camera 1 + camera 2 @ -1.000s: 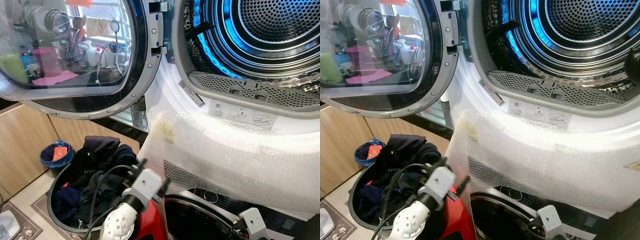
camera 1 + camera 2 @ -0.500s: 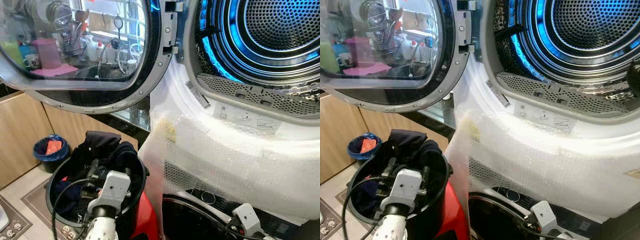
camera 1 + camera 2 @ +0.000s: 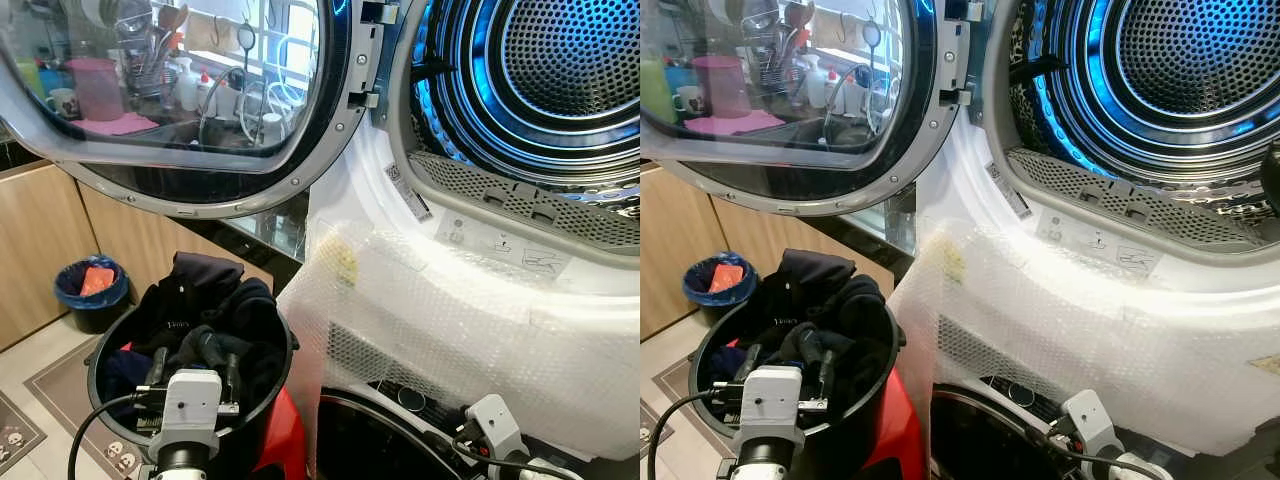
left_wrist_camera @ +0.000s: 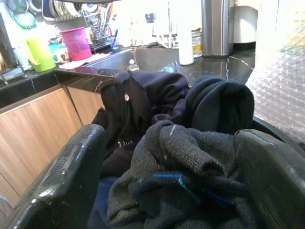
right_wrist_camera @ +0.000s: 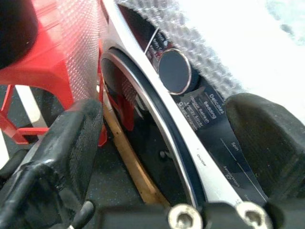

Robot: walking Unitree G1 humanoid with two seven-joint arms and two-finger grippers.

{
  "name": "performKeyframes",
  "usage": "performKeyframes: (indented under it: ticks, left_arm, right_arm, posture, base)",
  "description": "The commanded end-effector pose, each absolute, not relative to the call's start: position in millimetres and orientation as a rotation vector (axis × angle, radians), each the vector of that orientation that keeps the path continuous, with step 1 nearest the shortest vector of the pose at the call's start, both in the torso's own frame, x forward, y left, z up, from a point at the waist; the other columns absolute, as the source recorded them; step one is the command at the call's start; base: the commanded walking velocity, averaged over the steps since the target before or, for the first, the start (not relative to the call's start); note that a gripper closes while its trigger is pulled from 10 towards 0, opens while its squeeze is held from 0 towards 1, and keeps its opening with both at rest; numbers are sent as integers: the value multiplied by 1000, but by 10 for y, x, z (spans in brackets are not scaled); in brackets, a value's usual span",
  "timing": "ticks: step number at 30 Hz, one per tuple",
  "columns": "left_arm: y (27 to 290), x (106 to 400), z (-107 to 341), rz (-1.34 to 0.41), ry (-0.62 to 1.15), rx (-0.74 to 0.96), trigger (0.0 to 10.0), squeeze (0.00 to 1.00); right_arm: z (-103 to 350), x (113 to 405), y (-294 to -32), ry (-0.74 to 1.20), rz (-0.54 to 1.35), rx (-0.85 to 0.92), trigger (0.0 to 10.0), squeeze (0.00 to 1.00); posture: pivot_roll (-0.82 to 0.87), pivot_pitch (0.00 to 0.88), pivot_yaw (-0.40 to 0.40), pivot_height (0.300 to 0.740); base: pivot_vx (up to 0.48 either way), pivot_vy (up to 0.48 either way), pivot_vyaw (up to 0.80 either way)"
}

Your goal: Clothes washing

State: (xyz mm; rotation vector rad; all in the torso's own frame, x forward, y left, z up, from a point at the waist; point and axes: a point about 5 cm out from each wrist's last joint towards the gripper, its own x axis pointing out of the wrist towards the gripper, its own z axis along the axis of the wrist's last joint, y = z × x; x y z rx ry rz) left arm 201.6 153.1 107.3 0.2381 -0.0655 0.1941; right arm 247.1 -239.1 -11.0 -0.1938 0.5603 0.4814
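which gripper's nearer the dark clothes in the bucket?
Left. The left gripper is open right over the dark clothes in the black bucket. The right gripper is open down by the lower machine's dial, off to the side.

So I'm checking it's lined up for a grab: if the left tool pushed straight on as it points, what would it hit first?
Most likely the grey knitted garment heaped in the black bucket; the open left tool straddles it, though depth is unclear.
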Motion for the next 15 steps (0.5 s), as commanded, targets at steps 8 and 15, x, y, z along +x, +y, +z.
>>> performKeyframes:
  ticks: [8,15]
  left_arm:
    - [1877,1903,1017,307,-36,128,10000,0]
    - [1951,2008,1034,197,-47,115,10000,0]
  right_arm:
    - [-50,2529,-2430,551,485,-201,10000,0]
    - [-57,2521,-2430,552,483,-196,10000,0]
  posture:
    - [172,0,-167,740]
    - [169,0,-171,740]
  base:
    - [0,0,0]
    - [0,0,0]
